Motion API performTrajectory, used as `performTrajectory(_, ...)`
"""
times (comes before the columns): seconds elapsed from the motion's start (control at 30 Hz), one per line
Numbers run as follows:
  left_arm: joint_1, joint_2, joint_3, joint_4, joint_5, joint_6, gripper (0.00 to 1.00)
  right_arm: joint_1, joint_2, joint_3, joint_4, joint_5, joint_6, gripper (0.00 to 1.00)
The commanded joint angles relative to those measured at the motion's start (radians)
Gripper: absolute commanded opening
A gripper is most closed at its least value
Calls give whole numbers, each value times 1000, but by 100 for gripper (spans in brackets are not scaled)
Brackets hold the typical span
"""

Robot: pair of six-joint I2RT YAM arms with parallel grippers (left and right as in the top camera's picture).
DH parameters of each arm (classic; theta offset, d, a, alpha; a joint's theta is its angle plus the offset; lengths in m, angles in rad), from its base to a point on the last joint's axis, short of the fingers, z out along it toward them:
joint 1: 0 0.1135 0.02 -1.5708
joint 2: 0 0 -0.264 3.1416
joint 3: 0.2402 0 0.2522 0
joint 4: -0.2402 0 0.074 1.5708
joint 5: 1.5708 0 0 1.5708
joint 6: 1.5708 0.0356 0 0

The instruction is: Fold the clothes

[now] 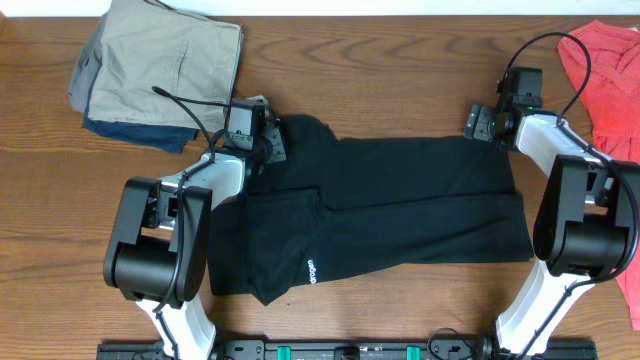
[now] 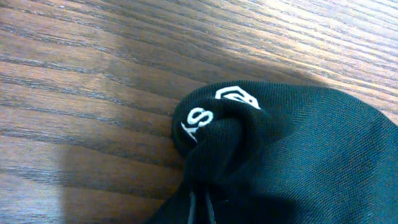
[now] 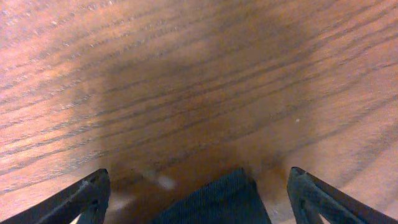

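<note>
The clothes, a black T-shirt (image 1: 400, 210), lie spread across the middle of the table, with a flap bearing small white lettering (image 1: 311, 271) folded over at the left. My left gripper (image 1: 272, 140) is at the shirt's upper left corner. In the left wrist view it (image 2: 200, 208) is shut on a bunched fold of the black fabric (image 2: 298, 155) that shows white letters. My right gripper (image 1: 482, 122) is at the shirt's upper right corner. It (image 3: 199, 175) stands open, and a corner of the dark fabric (image 3: 217, 199) lies between its fingers (image 3: 93, 193) without touching them.
A pile of folded khaki and dark blue garments (image 1: 160, 70) lies at the back left. A red garment (image 1: 610, 70) lies at the back right, close to the right arm. Bare wooden table (image 1: 400, 80) stretches behind the shirt.
</note>
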Motion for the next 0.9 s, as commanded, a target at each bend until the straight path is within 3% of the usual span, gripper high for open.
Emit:
performTrajectory(0.0, 3, 21, -21, -37, -6, -5, 6, -9, 10, 0, -1, -11, -11, 77)
performTrajectory(0.1, 3, 21, -21, -37, -6, -5, 6, -9, 10, 0, -13, -11, -11, 66)
performTrajectory(0.23, 3, 21, -21, -37, -6, -5, 6, -9, 10, 0, -27, -11, -10, 39)
performTrajectory(0.47, 3, 21, -21, -23, -6, -5, 6, -11, 6, 2, -63, -10, 43, 2)
performTrajectory(0.7, 3, -37, -21, -45, -1, -6, 6, -29, -54, 2, -113, -2, 118, 1)
performTrajectory(0.87, 3, -146, -21, -153, -1, -6, 6, -49, -138, 2, -177, -3, 188, 1)
